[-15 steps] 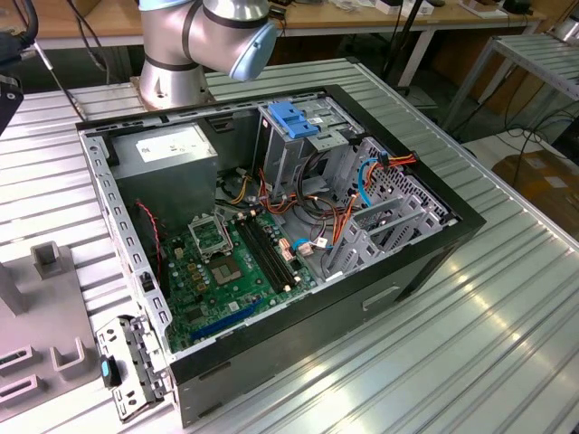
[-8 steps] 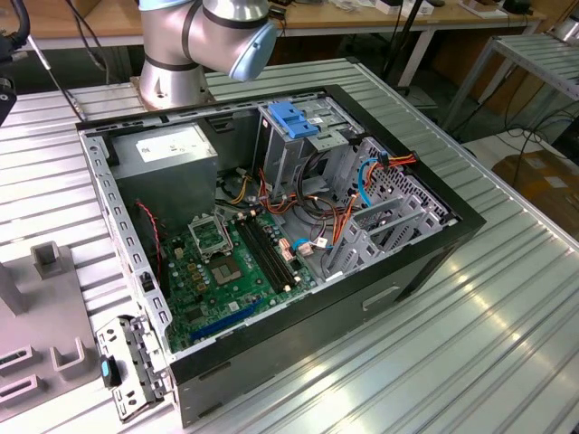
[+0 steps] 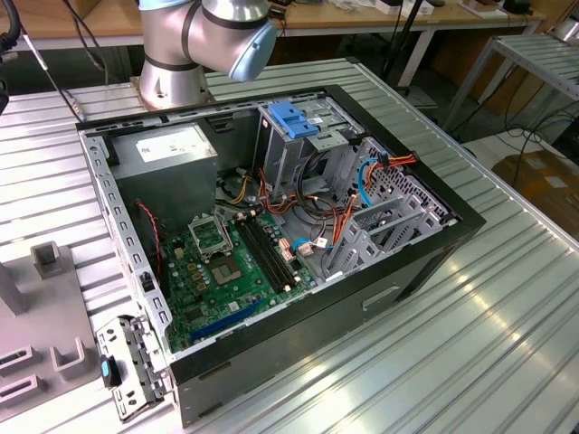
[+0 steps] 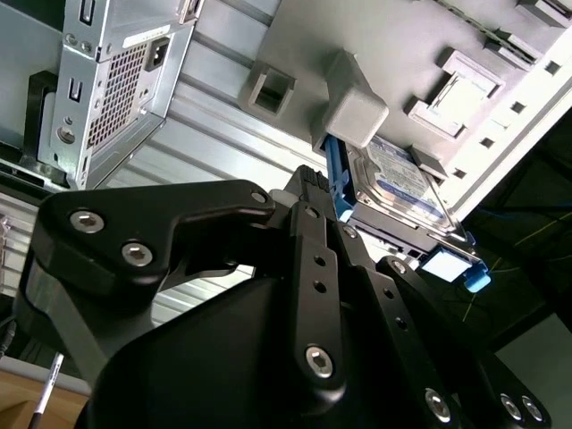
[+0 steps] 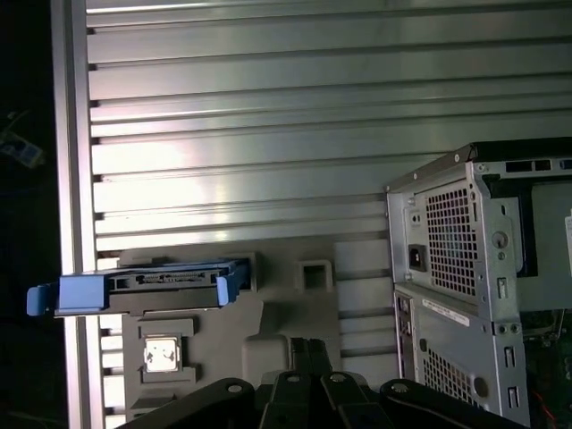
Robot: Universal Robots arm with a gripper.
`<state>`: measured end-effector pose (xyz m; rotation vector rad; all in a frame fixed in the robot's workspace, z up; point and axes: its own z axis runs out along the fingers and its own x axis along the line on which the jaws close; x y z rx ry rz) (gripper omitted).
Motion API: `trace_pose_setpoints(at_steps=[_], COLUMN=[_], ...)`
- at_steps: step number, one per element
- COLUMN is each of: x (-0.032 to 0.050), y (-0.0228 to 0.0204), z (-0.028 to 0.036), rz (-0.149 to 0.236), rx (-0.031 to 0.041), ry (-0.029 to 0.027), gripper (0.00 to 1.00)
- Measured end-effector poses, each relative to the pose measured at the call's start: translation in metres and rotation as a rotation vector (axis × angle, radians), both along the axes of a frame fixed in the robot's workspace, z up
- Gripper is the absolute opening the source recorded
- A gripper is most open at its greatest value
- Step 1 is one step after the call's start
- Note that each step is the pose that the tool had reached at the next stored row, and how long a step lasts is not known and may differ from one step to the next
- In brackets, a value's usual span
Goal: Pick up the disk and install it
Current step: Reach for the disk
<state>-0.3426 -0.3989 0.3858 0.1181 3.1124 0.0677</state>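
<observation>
While reading from the exterior view's left, found a grey fixture (image 3: 54, 312) lying flat on the slatted metal surface (image 3: 470, 353). Saw, in the first wrist view, the disk (image 5: 143, 288) standing on edge in that fixture, close to the surface's rim, blue rails wrapping its ends, apart from the case (image 5: 456, 268). Caught its white-and-blue label in the second wrist view, with a grey fixture block (image 4: 353, 107) just beside one rail. Found the gripper (image 5: 304, 351) clenched, fingertips pressed against each other, hanging over the fixture and clear of the disk. Noted a metal bracket (image 3: 136, 362) carrying a small blue tab, lying just beside the case's near corner, between fixture and case. Spotted the arm (image 3: 199, 36) rising from a round base at the surface's far side, behind the case. Found the case black-walled, laid on its side and open on top, in the middle of the surface. Counted inside, moving toward the exterior view's right: a grey power supply (image 3: 167, 149) with a white sticker in the far corner, a green board (image 3: 226, 267) on the floor, a metal cage (image 3: 303, 158) topped by a blue latch (image 3: 291, 117). Traced orange, red and blue cables (image 3: 362, 181) looping from the cage toward the perforated wall at the case's end. Ended on ribbed slats of the surface running past the case to the exterior view's right.
</observation>
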Motion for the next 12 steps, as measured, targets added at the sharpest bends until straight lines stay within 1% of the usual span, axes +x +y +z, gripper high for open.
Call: trace_pose_setpoints(at_steps=[12], x=[-0.0078], y=[0.0], z=[-0.0003], rz=[0.0], rx=[0.0], ry=[0.0], gripper=[0.11])
